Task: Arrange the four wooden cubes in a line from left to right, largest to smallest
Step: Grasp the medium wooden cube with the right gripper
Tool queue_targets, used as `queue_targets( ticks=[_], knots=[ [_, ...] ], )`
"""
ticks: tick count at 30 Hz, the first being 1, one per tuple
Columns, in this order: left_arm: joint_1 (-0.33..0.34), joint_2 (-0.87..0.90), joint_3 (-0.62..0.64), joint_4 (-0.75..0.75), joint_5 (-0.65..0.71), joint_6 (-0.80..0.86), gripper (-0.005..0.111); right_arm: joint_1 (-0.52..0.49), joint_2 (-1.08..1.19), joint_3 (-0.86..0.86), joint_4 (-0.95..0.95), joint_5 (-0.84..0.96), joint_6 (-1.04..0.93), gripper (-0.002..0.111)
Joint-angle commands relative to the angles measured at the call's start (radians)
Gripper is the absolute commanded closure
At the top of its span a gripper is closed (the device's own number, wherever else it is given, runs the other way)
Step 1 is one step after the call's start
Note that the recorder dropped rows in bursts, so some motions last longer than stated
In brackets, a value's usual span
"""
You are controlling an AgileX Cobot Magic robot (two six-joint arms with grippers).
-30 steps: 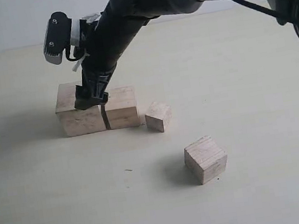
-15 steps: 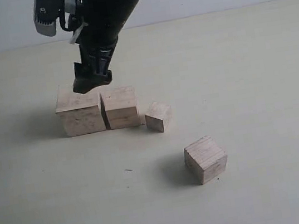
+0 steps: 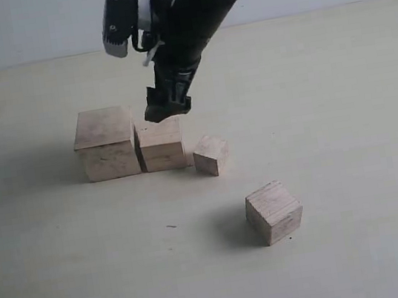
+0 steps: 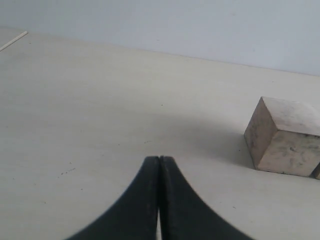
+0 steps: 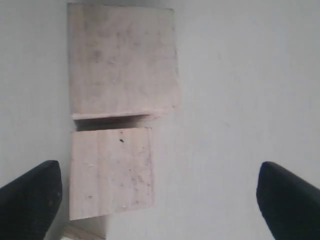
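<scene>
I've got my right gripper (image 3: 168,110) spread wide, empty. Largest pale wooden cube (image 3: 106,142) sits just beside its fingers, second pale wooden cube (image 3: 161,145) directly beneath them, third wooden cube (image 3: 274,213) well apart, smallest wooden cube (image 3: 211,154) near. Left gripper (image 4: 159,167): fingers clenched together, nothing held.

No text, number, label or brand mark could be read in any view. The faces of the wooden cubes (image 3: 161,145) showed only plain grain and a few small dark specks, and the dark casing of the arm (image 3: 194,15) above them carried no legible lettering
</scene>
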Motion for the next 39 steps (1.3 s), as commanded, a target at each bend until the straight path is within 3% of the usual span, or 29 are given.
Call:
queue_targets(
  ticks=[1,15,25,27,29,32,39],
  knots=[
    [0.003,-0.006,0.000,0.006,-0.007,0.001,0.107,-0.057,-0.026,0.054,0.183,-0.067,-0.087,0.003],
    [0.003,-0.006,0.000,0.006,-0.007,0.001,0.107,-0.079,0.034,0.151,0.403,-0.097,-0.412,0.003],
    [0.003,-0.006,0.000,0.006,-0.007,0.001,0.107,-0.079,0.152,0.151,0.482,-0.080,-0.456,0.004],
    [0.003,-0.006,0.000,0.006,-0.007,0.001,0.107,-0.079,0.152,0.151,0.482,-0.080,-0.456,0.015],
    [0.003,-0.006,0.000,0.006,-0.007,0.001,0.107,-0.079,0.135,0.149,0.482,-0.084,-0.456,0.045],
    [0.003,-0.006,0.000,0.006,-0.007,0.001,0.107,-0.079,0.092,0.149,0.467,-0.046,-0.415,0.109],
    [0.003,-0.006,0.000,0.006,-0.007,0.001,0.107,-0.079,0.026,0.149,0.441,-0.054,-0.389,0.108]
  ],
)
